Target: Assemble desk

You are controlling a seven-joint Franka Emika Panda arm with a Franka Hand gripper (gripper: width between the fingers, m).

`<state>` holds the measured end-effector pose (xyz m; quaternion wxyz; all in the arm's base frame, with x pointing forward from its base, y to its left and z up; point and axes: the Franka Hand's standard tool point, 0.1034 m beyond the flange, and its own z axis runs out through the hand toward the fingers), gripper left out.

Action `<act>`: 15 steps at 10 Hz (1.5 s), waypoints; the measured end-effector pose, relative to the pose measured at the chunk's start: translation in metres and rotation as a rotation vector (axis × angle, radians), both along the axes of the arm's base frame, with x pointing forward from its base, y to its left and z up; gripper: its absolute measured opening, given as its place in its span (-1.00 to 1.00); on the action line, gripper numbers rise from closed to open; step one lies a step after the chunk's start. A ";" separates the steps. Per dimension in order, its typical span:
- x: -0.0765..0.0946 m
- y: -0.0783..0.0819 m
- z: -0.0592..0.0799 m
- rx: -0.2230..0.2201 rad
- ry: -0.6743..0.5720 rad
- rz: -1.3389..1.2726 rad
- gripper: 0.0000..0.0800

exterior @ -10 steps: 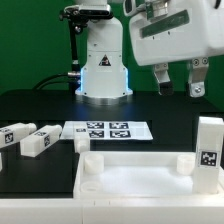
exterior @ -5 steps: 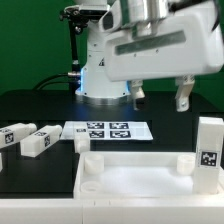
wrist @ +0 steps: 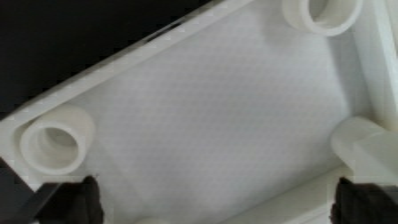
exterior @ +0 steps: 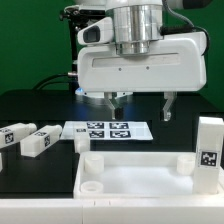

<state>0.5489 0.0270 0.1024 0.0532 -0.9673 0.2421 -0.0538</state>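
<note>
The white desk tabletop (exterior: 140, 178) lies flat at the front of the black table, with round sockets (exterior: 90, 160) at its corners. It fills the wrist view (wrist: 214, 120), where two sockets (wrist: 54, 145) show. My gripper (exterior: 139, 105) hangs open and empty above the tabletop's far edge, its fingers (exterior: 167, 108) wide apart. Three white tagged legs (exterior: 35, 140) lie at the exterior view's left. One leg (exterior: 208, 150) stands upright at the right.
The marker board (exterior: 107, 130) lies on the black table behind the tabletop. The arm's base (exterior: 103, 75) stands at the back.
The gripper has swung from the exterior view's upper right toward the middle, turning so its broad side now faces the camera, and it has come lower over the tabletop.
</note>
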 end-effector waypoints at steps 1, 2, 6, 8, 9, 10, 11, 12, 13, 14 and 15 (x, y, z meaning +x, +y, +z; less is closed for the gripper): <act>-0.001 -0.001 -0.001 -0.007 -0.002 0.047 0.62; -0.010 -0.011 -0.004 -0.025 0.000 0.183 0.62; -0.053 -0.050 -0.026 -0.072 0.028 0.453 0.62; -0.052 -0.053 -0.025 -0.092 0.023 0.579 0.62; -0.053 -0.056 -0.026 -0.104 0.023 0.659 0.62; -0.063 -0.067 -0.035 -0.113 0.035 0.725 0.62; -0.081 -0.077 -0.046 -0.104 0.068 0.701 0.62; -0.096 -0.087 -0.054 -0.098 0.093 0.684 0.62; -0.110 -0.097 -0.065 -0.092 0.120 0.663 0.62; -0.116 -0.099 -0.073 -0.090 0.141 0.658 0.62; -0.112 -0.097 -0.070 -0.092 0.133 0.664 0.62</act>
